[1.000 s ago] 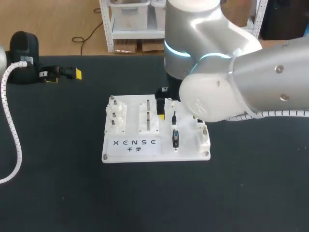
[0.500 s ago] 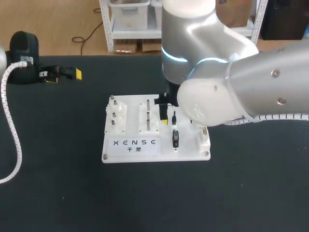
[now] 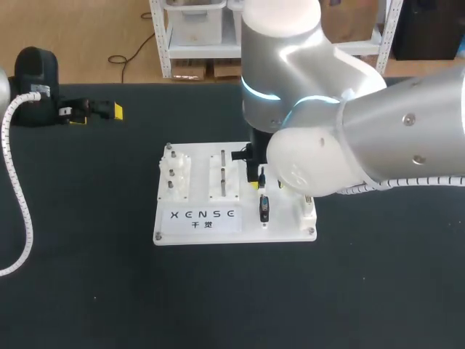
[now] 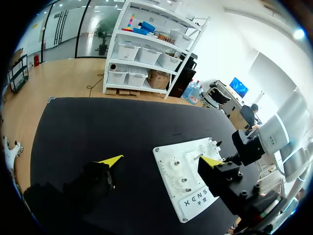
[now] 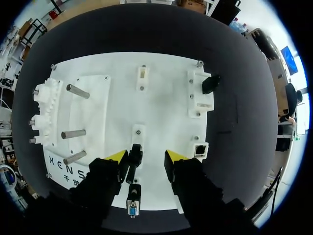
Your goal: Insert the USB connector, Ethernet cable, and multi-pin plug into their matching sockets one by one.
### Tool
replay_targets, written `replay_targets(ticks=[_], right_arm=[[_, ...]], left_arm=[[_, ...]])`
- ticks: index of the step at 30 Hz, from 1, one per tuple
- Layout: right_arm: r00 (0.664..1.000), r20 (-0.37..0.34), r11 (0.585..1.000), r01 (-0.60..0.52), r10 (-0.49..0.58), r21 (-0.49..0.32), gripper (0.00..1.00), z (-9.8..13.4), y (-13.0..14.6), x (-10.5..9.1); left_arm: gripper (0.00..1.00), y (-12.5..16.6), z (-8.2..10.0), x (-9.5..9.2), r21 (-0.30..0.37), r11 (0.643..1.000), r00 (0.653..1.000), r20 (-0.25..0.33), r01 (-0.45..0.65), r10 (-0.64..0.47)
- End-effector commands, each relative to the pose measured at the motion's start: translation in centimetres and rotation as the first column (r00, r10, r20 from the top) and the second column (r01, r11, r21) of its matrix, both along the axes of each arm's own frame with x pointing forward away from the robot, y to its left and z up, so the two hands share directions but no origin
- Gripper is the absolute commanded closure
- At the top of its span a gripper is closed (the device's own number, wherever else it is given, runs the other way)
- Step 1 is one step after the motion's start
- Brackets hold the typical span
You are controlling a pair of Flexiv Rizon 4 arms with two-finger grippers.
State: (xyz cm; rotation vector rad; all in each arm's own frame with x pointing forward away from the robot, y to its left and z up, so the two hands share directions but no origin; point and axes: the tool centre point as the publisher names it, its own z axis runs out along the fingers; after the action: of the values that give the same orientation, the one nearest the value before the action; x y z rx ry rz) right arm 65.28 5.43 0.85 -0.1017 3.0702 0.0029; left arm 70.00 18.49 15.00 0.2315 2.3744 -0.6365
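A white board point(image 3: 163, 236) lies mid-table and carries the sockets. My right gripper point(image 5: 146, 156) hangs low over it, fingers apart. A small upright black connector point(image 5: 135, 156) stands between them, close against one finger and clear of the other. Just in front of it is a separate multi-pin plug point(image 5: 132, 206) with a blue face, seen in the head view too point(image 3: 264, 208). Another black plug point(image 5: 210, 83) sits in a white block at the board's far corner. An Ethernet socket point(image 5: 199, 149) lies beside the gripper. My left gripper point(image 3: 96, 115) stands open and empty at the table's far left.
Three metal pegs point(image 5: 78, 91) and a gear block point(image 5: 41, 105) stand on the board's left part. A white corrugated hose point(image 3: 18, 203) runs along the table's left edge. My right arm's bulk point(image 3: 349, 138) hides the board's far right side from above.
My right gripper has come down onto the board around the small black connector and its fingers have drawn closer together. The left arm has not moved.
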Motion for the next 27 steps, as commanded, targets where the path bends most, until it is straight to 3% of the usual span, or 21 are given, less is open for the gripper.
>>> replay_targets(ticks=[1,27], right_arm=[[1.000,0.004,1.000,0.001,-0.001,0.004,0.52,-0.26,0.11,-0.01],[0.999,0.019,0.999,0.043,-0.043,0.022,0.63,0.12,0.63,0.82]], left_arm=[[0.00,0.00,0.00,0.00,0.000,1.000,1.000,0.000,0.000,0.000],[0.00,0.00,0.00,0.00,0.000,1.000,1.000,0.000,0.000,0.000]])
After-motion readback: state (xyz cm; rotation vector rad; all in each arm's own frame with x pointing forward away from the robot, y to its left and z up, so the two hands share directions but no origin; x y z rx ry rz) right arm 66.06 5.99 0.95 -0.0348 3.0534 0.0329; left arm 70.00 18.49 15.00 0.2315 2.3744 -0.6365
